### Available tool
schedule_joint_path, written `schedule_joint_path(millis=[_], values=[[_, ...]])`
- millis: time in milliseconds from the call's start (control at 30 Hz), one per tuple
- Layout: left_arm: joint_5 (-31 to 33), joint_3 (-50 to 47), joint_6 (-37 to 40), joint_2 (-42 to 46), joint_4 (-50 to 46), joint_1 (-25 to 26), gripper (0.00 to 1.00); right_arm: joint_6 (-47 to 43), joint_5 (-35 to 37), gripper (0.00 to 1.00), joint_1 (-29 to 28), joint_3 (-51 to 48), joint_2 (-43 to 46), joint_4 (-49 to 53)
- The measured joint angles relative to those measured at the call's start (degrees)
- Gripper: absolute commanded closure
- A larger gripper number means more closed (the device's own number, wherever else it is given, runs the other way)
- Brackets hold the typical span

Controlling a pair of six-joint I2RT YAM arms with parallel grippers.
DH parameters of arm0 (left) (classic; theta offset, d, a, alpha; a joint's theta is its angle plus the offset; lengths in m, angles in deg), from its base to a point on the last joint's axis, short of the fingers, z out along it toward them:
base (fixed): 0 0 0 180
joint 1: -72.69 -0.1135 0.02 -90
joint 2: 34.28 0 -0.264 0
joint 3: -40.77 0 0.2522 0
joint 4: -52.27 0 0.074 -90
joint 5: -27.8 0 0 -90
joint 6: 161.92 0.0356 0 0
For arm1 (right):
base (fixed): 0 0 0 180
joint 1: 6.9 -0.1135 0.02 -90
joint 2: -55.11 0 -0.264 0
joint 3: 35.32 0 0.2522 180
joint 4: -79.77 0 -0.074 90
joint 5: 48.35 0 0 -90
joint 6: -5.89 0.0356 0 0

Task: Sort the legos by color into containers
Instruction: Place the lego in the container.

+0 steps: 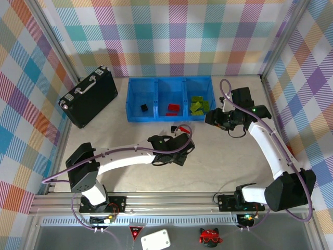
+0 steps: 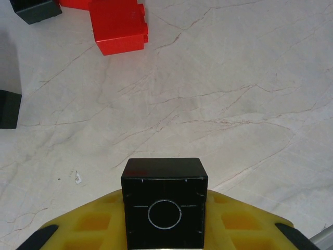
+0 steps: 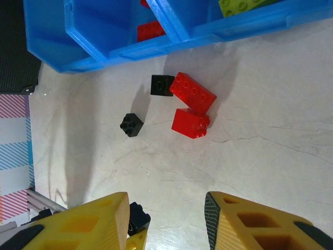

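Observation:
My left gripper is shut on a black cube lego, which sits between its yellow fingers well above the table. Ahead of it lie a red lego and two more black legos. My right gripper hangs open over bare table with nothing between its fingers. Beyond it lie two red legos and two black ones. The blue containers hold a black lego on the left, red ones in the middle and green ones on the right.
A black briefcase with a silver handle lies at the back left, beside the tray. Checkered walls close in the table on three sides. The left gripper is in front of the tray's middle; the right gripper is off its right end.

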Motion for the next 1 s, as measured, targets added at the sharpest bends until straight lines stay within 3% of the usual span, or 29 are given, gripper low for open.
schedule_joint_path(millis=[267, 467, 600, 1000], values=[[1.2, 3.2, -1.7, 0.0, -0.5, -1.1, 0.7, 0.0, -1.3, 0.56, -0.1, -0.1, -0.2, -0.4], [0.1, 3.3, -2.5, 0.0, -0.5, -6.3, 0.7, 0.0, -1.4, 0.56, -0.3, -1.3, -0.4, -1.7], [-1.0, 4.5, -1.2, 0.0, -1.5, -12.0, 0.7, 0.3, -1.4, 0.56, -0.4, -2.1, -0.4, -2.6], [-5.7, 14.2, 5.5, -2.7, -4.7, -35.5, 0.7, 1.5, -2.1, 0.56, -0.8, -2.3, -2.7, -4.8]])
